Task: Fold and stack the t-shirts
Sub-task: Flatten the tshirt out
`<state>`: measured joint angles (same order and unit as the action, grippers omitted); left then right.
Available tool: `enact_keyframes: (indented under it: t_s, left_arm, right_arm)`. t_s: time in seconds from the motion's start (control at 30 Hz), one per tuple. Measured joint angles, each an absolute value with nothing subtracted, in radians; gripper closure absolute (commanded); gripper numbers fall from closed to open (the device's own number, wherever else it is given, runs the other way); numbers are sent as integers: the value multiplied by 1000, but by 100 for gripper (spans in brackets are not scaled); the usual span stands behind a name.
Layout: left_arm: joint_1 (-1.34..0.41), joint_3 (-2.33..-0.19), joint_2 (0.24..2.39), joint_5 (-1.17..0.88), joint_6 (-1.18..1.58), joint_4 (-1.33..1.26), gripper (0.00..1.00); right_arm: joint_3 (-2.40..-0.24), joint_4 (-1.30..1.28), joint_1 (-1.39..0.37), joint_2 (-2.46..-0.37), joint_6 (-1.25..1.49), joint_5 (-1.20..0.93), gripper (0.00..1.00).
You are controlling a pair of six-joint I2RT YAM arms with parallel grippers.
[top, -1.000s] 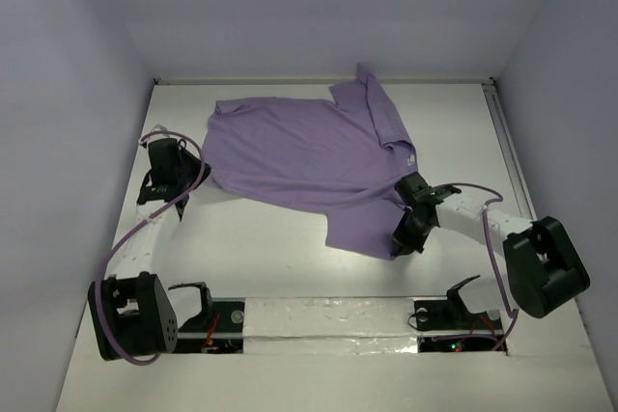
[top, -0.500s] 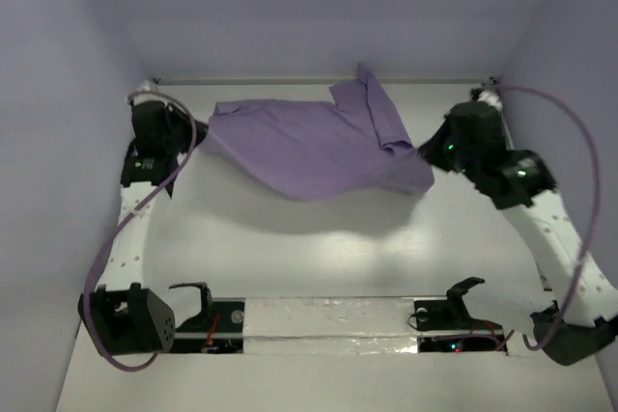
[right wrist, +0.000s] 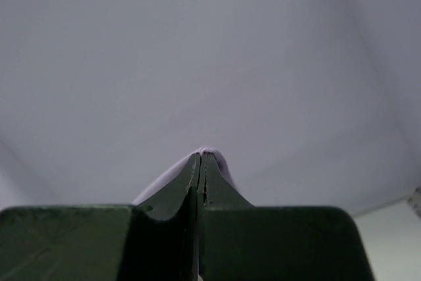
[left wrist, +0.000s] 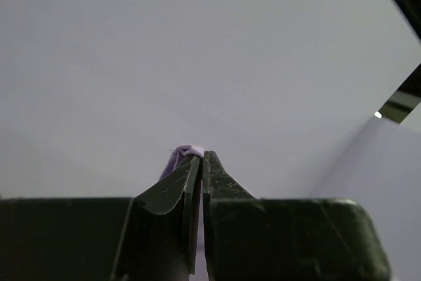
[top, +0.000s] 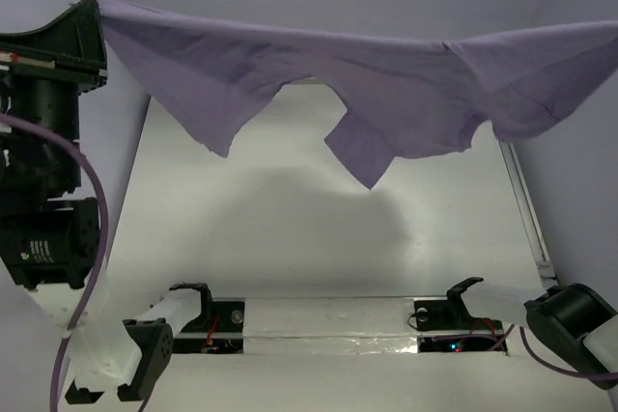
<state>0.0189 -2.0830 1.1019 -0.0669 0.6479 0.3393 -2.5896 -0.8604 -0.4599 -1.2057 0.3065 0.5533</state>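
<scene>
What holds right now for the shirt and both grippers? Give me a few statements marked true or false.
1. The t-shirt is spread in the air between the two arms. True.
2. The left gripper is open and holds nothing. False: it is shut on the t-shirt, with a bit of lavender cloth showing at its tips.
3. The right gripper is shut on the t-shirt. True.
4. The t-shirt lies folded flat on the table. False: it hangs unfolded above the table, its lower edges dangling, and casts a shadow on the surface.
</scene>
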Motion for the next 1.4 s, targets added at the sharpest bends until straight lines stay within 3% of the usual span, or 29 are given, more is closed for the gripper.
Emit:
enact_keyframes:
  t_s: [0.13, 0.37, 0.63, 0.9, 1.17, 1.3, 1.4]
  left_arm:
    - [19, -2082, 1097, -36, 664, 331, 100]
    - [18, -1864, 1195, 25, 674, 317, 100]
    - [14, -1749, 1484, 39, 672, 303, 100]
    - [12, -1916, 1693, 30, 682, 312, 100]
    - [12, -2304, 1779, 7, 727, 290, 100]
    - [24, -2313, 1715, 9, 717, 223, 100]
    - [36, -2204, 1625, 13, 690, 176, 100]
  right_arm:
    - [-2610, -702, -464, -1242, 172, 602, 100]
    - [-2540, -435, -411, -1471, -46, 633, 100]
    - [-2543, -514, -88, -1864, 154, 314, 100]
    - [-2578, -580, -6, -2069, 292, 135, 100]
    - [-2651, -477, 4, -1953, 338, 78, 100]
    - [-2605, -448, 20, -1791, 339, 66, 100]
    - [-2427, -417, 20, -1611, 345, 36, 100]
